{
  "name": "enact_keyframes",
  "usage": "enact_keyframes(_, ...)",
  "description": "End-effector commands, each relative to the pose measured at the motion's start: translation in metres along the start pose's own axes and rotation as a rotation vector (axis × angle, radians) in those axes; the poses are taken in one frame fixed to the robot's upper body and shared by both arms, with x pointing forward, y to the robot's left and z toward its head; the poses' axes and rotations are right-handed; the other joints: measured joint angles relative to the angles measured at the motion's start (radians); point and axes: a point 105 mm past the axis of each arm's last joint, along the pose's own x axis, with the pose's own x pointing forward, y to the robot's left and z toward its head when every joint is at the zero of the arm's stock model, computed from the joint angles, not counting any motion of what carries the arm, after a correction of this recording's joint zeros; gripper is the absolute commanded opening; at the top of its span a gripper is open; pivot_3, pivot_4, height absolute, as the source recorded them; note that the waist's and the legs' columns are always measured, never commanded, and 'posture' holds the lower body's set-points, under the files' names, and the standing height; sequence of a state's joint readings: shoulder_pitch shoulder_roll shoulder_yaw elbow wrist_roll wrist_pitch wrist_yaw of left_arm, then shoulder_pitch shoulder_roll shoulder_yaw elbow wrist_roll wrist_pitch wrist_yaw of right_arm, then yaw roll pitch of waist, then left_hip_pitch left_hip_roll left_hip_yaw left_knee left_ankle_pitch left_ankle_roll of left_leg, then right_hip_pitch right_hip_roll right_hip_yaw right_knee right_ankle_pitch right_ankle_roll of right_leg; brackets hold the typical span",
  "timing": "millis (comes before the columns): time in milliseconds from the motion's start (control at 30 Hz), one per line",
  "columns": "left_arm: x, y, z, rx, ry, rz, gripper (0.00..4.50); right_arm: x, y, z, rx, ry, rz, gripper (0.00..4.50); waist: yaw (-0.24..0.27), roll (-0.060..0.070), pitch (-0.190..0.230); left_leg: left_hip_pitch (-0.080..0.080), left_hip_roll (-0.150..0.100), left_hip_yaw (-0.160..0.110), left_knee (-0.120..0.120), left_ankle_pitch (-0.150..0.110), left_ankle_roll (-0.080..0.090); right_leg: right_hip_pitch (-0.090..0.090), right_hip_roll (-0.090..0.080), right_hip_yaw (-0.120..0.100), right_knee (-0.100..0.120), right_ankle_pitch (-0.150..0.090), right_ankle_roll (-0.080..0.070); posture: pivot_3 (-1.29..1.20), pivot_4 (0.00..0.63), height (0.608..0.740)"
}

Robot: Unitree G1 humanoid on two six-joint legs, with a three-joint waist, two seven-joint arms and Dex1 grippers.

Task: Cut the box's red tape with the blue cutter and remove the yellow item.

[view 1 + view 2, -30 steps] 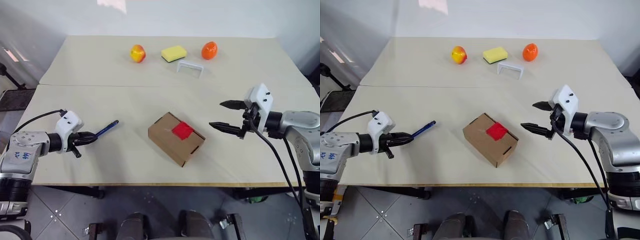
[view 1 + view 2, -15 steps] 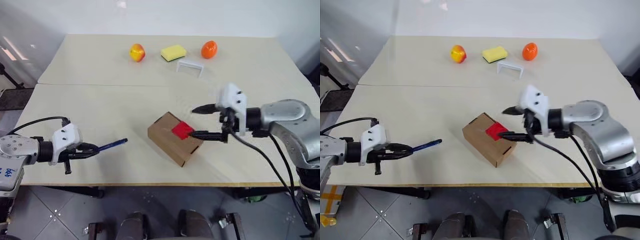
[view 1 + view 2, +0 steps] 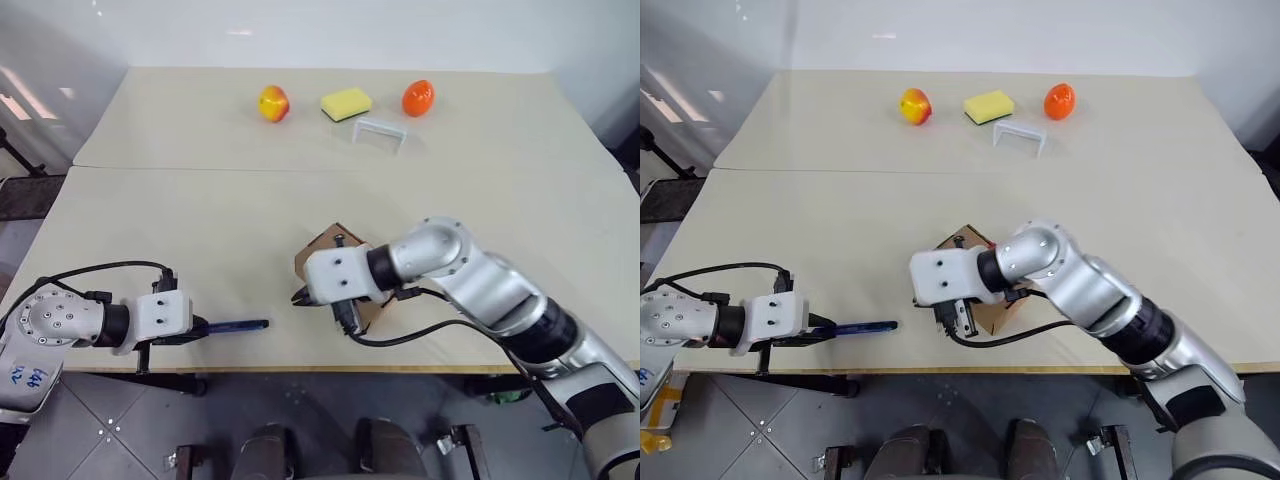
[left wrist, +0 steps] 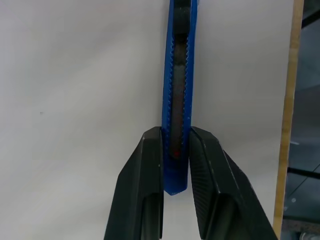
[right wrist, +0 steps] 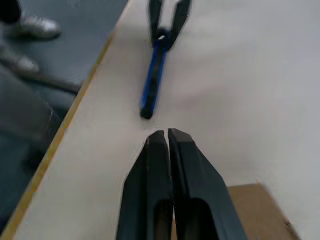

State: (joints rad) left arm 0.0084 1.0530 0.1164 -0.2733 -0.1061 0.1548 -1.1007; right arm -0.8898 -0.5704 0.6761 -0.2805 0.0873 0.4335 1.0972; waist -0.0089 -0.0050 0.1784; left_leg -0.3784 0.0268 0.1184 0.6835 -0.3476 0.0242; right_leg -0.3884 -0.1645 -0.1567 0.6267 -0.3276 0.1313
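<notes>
Left eye view: right arm (image 3: 470,280) lies across the box (image 3: 330,245), hiding its tape, right gripper (image 5: 166,136) pinched empty. Left gripper (image 4: 175,145) clamps the blue cutter (image 3: 235,325) near the pale table's (image 3: 200,200) front edge. Apple (image 3: 273,102), sponge (image 3: 346,103), orange fruit (image 3: 418,98) sit far back.

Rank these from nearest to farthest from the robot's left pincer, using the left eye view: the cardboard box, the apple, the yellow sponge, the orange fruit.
Measured from the left pincer:
1. Cardboard box, mid-table, under the right arm.
2. Apple, far side, leftmost of the row.
3. Yellow sponge, far side, middle of the row.
4. Orange fruit, far side, rightmost.
</notes>
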Motion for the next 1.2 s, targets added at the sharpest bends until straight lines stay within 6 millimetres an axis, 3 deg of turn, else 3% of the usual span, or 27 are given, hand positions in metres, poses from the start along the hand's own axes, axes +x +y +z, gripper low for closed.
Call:
enact_keyframes(33, 0.004, -0.007, 0.007, 0.039, -0.008, 0.0, 0.52, 0.023, 0.005, 0.0, -0.121, 0.009, 0.036, 0.06, -0.004, 0.0, 0.0, 0.0, 0.0, 0.001, 0.0, 0.0, 0.0, -0.002, 0.0, 0.0, 0.001, 0.0, 0.0, 0.0, 0.15, 0.74)
enact_keyframes(167, 0.008, -0.014, 0.004, 0.035, -0.001, -0.011, 0.52, 0.041, 0.009, -0.001, -0.137, -0.011, 0.064, 0.06, -0.008, 0.0, 0.0, -0.001, 0.001, 0.002, 0.0, 0.0, 0.0, -0.002, 0.0, 0.0, 0.002, 0.0, 0.0, 0.0, 0.15, 0.74)
enact_keyframes(533, 0.011, -0.019, 0.004, 0.041, 0.001, -0.019, 0.52, 0.063, 0.013, -0.013, -0.165, -0.002, 0.087, 0.06, -0.015, 0.001, -0.001, 0.0, 0.001, 0.002, 0.0, 0.0, 0.0, -0.002, 0.0, 0.0, 0.002, 0.0, 0.0, 0.0, 0.15, 0.74)
enact_keyframes(867, 0.015, -0.017, 0.004, 0.032, 0.002, -0.009, 0.52, 0.08, 0.021, 0.002, -0.175, -0.064, 0.128, 0.06, -0.017, 0.003, -0.002, 0.003, 0.001, 0.002, 0.0, 0.0, 0.0, 0.001, 0.0, 0.0, 0.002, 0.0, 0.0, 0.0, 0.15, 0.74)
enact_keyframes(1000, 0.017, -0.016, 0.005, 0.026, 0.0, -0.002, 0.52, 0.08, 0.017, 0.006, -0.166, -0.073, 0.109, 0.06, -0.016, 0.003, -0.002, 0.003, 0.001, 0.001, 0.0, 0.0, 0.0, 0.002, 0.0, 0.001, 0.002, 0.0, 0.0, 0.0, 0.15, 0.74)
enact_keyframes(1200, 0.02, -0.018, 0.002, 0.02, 0.0, -0.004, 0.52, 0.063, 0.013, 0.013, -0.205, -0.076, 0.105, 0.06, -0.016, 0.003, -0.002, 0.005, 0.001, 0.0, 0.0, 0.0, 0.0, 0.005, 0.0, 0.001, 0.002, 0.0, 0.0, 0.0, 0.15, 0.74)
